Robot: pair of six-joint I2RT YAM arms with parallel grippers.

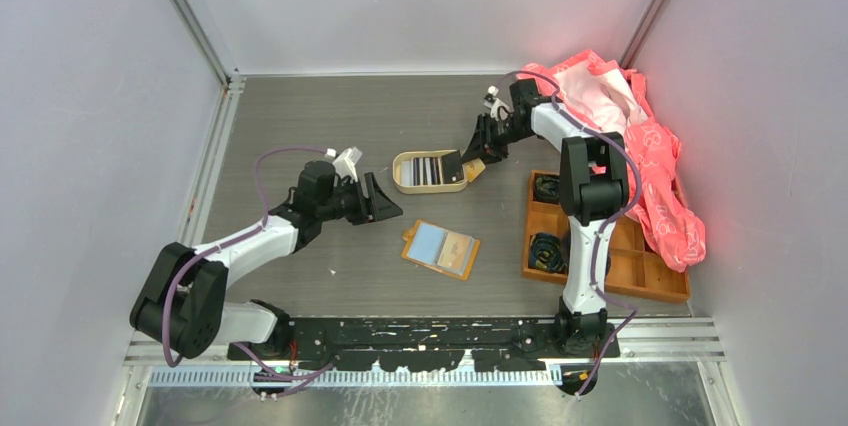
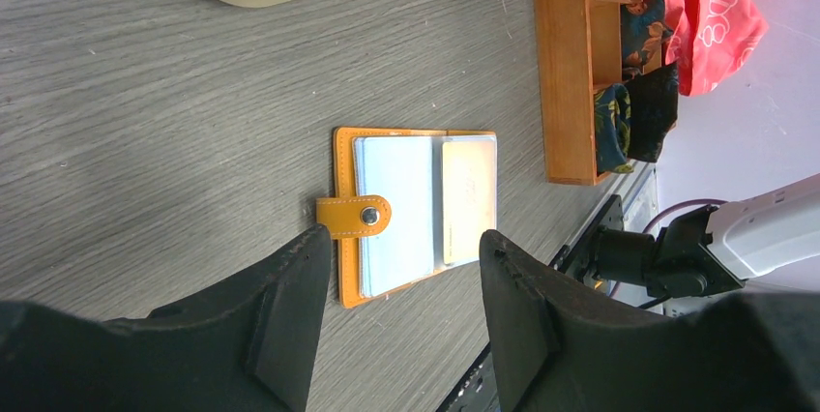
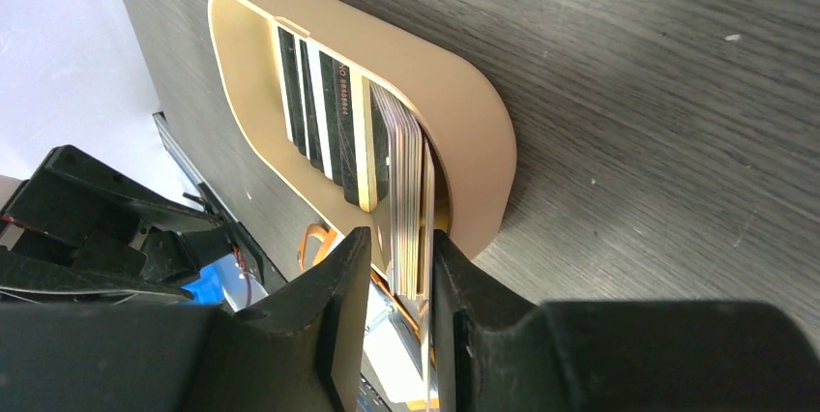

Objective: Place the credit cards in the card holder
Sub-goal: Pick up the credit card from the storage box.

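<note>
The card holder (image 1: 440, 248) lies open and flat on the table, orange-edged, pale blue and tan inside, its snap strap (image 2: 354, 217) pointing towards my left gripper. That left gripper (image 1: 385, 204) (image 2: 404, 238) hangs open just short of the holder, nothing between its fingers. The credit cards (image 1: 428, 169) (image 3: 406, 180) stand on edge in an oval beige tin (image 1: 405, 184) (image 3: 464, 112). My right gripper (image 1: 468, 164) (image 3: 398, 236) is at the tin's right end, jaws narrowly apart around the end of the stack. One finger touches the outermost card; a gap shows at the other finger.
An orange wooden compartment tray (image 1: 640, 281) (image 2: 561, 64) with dark rolled items (image 1: 547, 246) sits at the right. A pink cloth (image 1: 650, 161) is heaped behind and over it. Grey walls close in on the left, back and right.
</note>
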